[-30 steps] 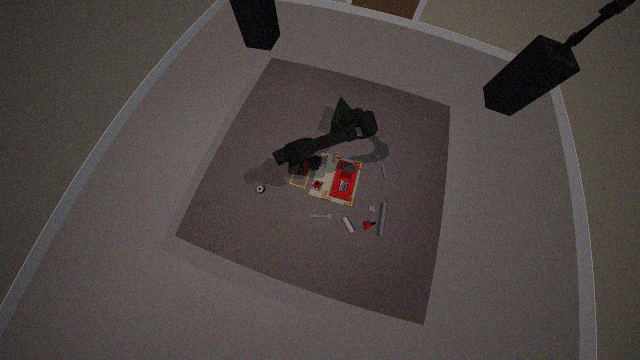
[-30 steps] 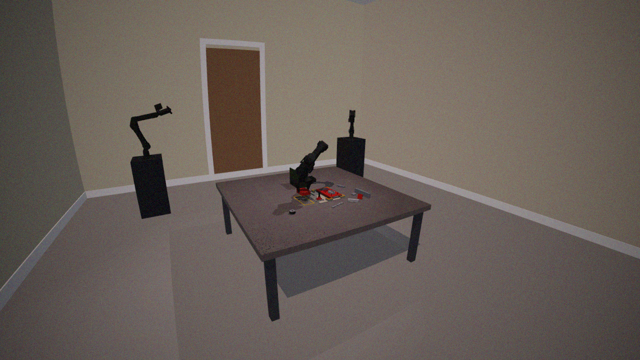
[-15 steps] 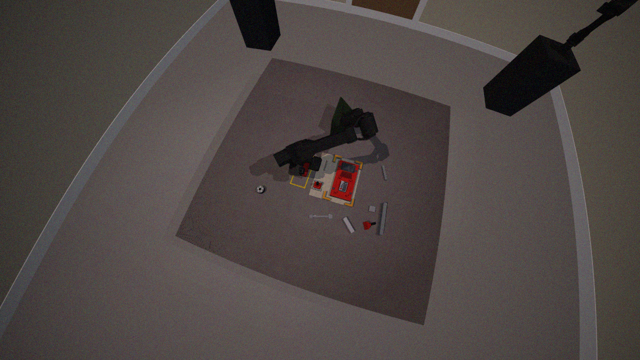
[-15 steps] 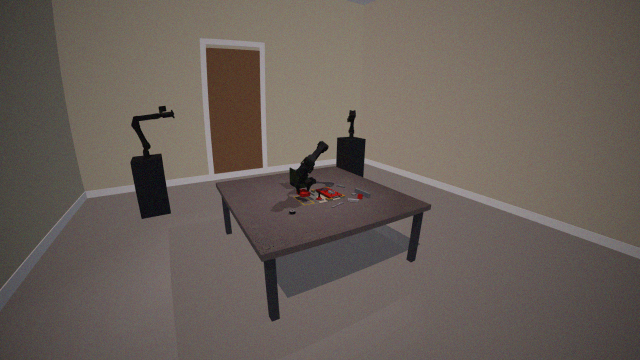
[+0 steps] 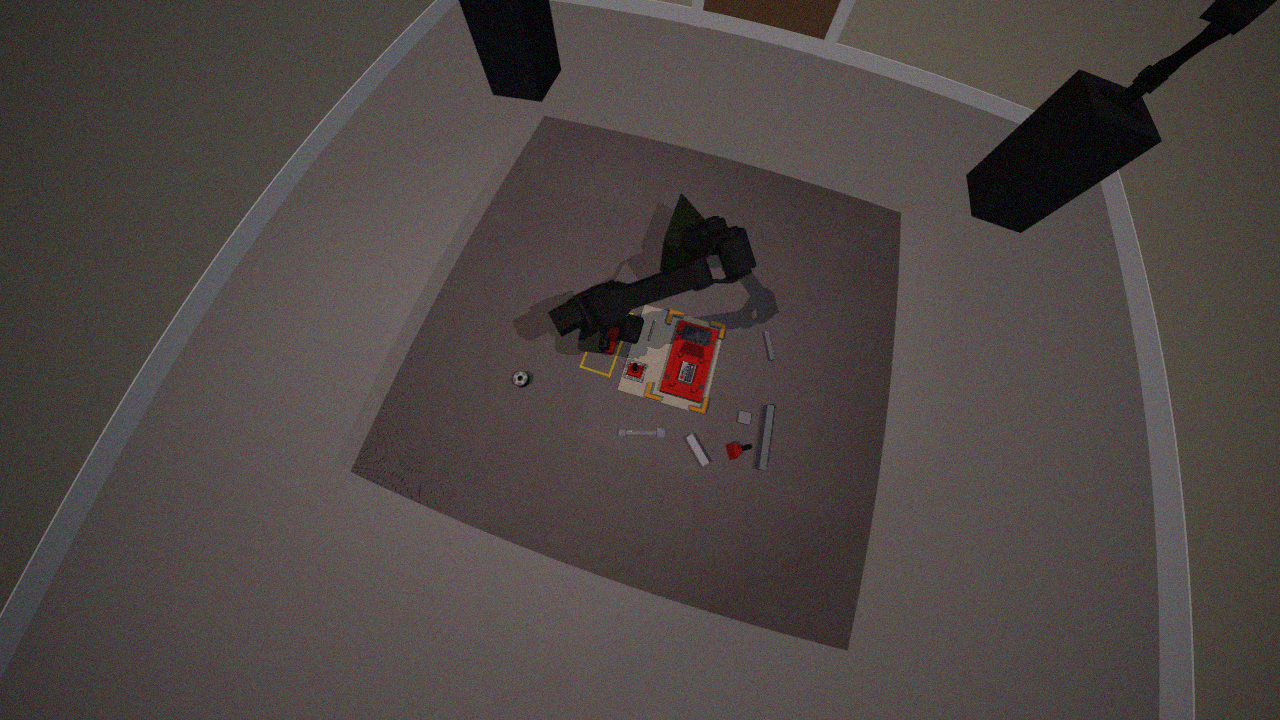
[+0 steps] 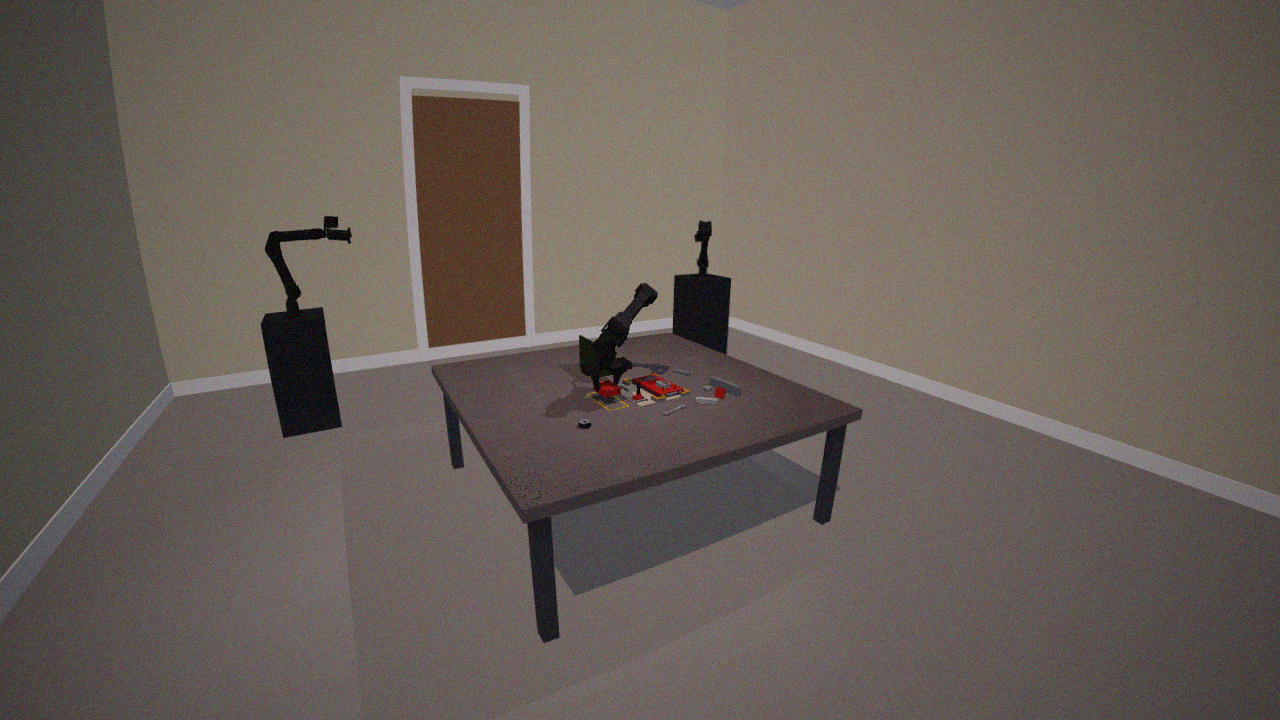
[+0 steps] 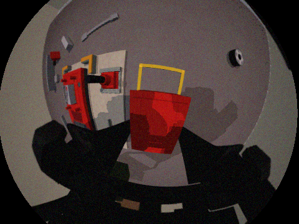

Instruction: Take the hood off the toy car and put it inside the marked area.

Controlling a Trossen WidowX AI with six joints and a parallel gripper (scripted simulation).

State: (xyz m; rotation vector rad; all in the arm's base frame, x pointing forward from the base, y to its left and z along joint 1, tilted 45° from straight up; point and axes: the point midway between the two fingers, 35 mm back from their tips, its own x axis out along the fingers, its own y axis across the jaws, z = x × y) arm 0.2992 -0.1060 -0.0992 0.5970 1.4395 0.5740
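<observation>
My gripper (image 7: 155,125) is shut on the red hood (image 7: 159,109) (image 6: 607,388), its dark fingers at the hood's left and right sides in the wrist view. The hood hangs over the rear part of the yellow outlined marked area (image 7: 161,66) (image 5: 595,371) and hides that part. I cannot tell exactly how high it is above the table. The red toy car (image 5: 701,356) (image 7: 85,102) (image 6: 663,386) sits without its hood between orange corner brackets on a pale board (image 5: 655,363) (image 7: 119,59), to the left of the marked area in the wrist view.
A red piece with a black stem (image 7: 110,79) (image 5: 634,368) stands in a grey frame on the board, near the marked area. A wheel (image 5: 520,378) (image 7: 237,57) (image 6: 584,423) lies on the other side. A grey rod (image 5: 641,433) and several other loose parts lie further off.
</observation>
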